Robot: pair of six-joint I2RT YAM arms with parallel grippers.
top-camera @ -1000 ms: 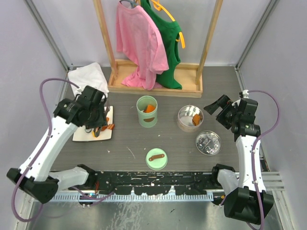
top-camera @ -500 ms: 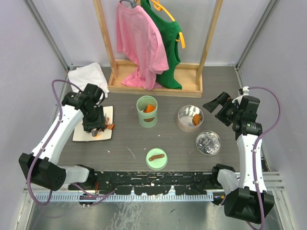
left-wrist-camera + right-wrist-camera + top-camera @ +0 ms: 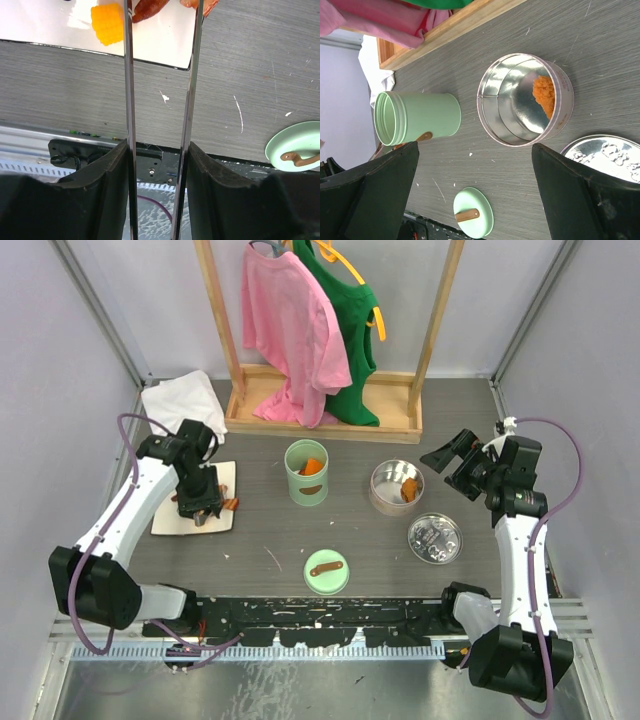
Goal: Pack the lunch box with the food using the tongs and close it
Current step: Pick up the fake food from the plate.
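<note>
Tongs (image 3: pixel 129 125) show clearly only in the left wrist view: left gripper (image 3: pixel 157 150) squeezes them, tips by food (image 3: pixel 106 22) on the plate (image 3: pixel 165 45). From above, cup (image 3: pixel 305 492) and tin (image 3: pixel 385 504) each hold orange food. Right gripper (image 3: pixel 475 146) jaws stand far apart.

Tongs (image 3: pixel 129 100) tips beyond frame top

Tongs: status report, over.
Left gripper shut on tongs, arms apart, reaching onto the food on the white tray. Right gripper open, empty, near the metal tin. Nothing seen blocking.
</note>
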